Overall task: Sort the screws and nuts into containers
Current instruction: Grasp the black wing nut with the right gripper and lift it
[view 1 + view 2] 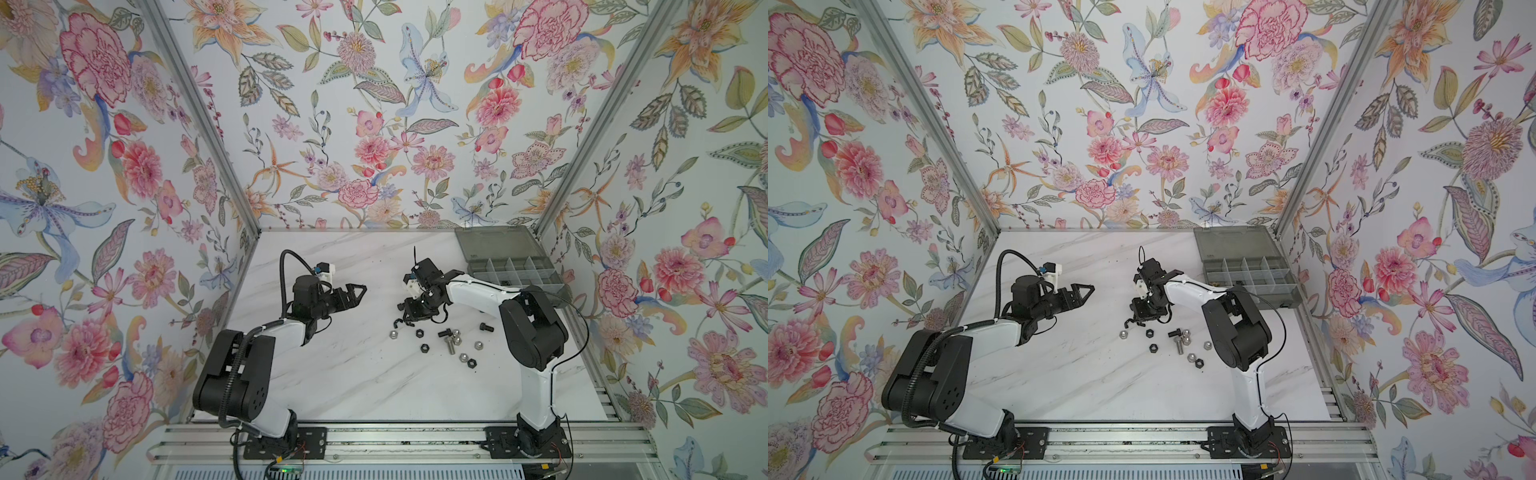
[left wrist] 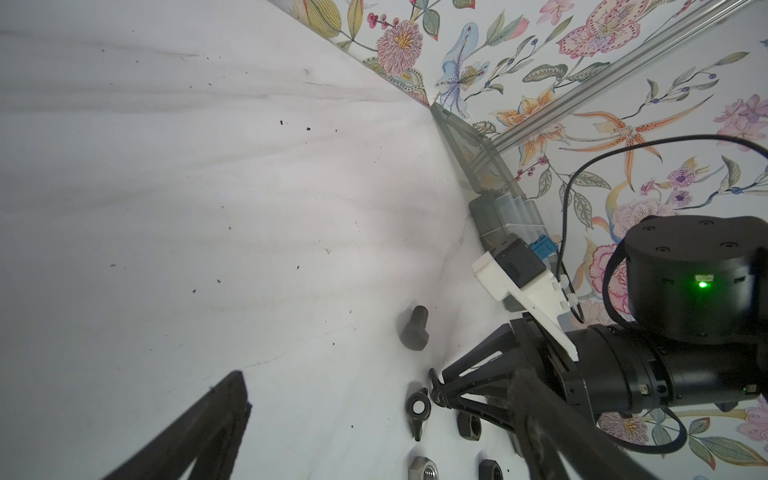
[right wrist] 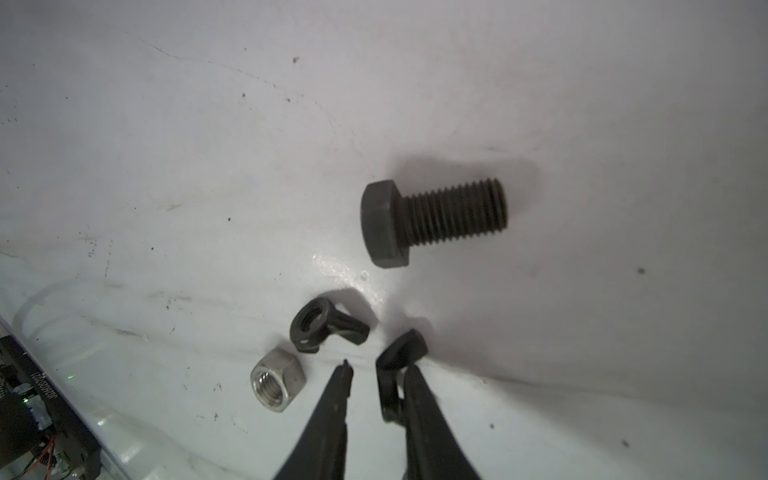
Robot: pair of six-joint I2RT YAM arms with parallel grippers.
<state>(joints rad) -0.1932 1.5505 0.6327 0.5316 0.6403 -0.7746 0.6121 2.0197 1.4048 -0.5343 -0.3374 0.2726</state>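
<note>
While the black winged nut (image 3: 403, 347) lies on the white marbled table (image 1: 332, 374) between the narrow, not yet shut jaws of the right gripper (image 3: 376, 368), a pick is judged in hand, and firm closure, then carriage to the organiser box (image 1: 505, 266) by the floral walls (image 1: 374, 124), is called for.

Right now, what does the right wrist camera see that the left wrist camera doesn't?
Only the right wrist view shows the circuit board. Only the left wrist view shows the grey organiser box, the flowery wall and a black hex nut. Both show the black hex bolt, a black wing nut and a silver hex nut.
</note>
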